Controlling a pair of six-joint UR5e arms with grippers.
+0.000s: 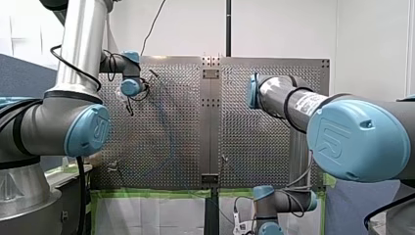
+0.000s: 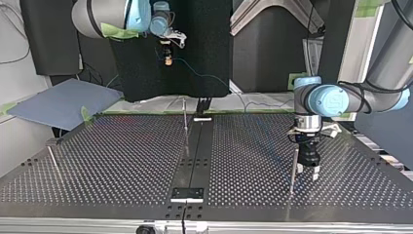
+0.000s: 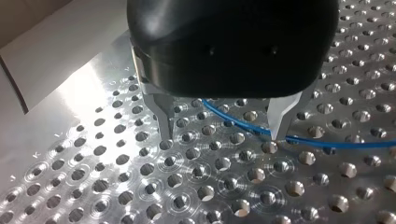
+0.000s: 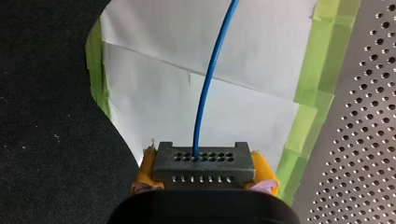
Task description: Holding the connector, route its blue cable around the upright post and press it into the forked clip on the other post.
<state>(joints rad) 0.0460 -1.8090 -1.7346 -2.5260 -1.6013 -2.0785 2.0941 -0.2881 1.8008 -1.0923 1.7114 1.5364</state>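
Observation:
My right gripper (image 4: 204,186) is shut with its yellow pads on a dark grey connector (image 4: 204,163). The blue cable (image 4: 210,79) leaves the connector's face and runs ahead over white paper. In the top view this gripper (image 2: 168,54) hangs off the plate's far edge. My left gripper (image 3: 222,135) stands open just above the perforated plate, and the blue cable (image 3: 327,142) lies on the plate and passes by one metal fingertip (image 3: 279,126). In the top view my left gripper (image 2: 308,169) stands beside a thin upright post (image 2: 293,168). Nothing is between its fingers.
A second thin post (image 2: 185,122) rises near the plate's centre seam, and a third post (image 2: 52,160) leans at the top view's left. Green tape (image 4: 313,116) lines the plate's edge. A blue-grey board (image 2: 63,100) lies off the plate.

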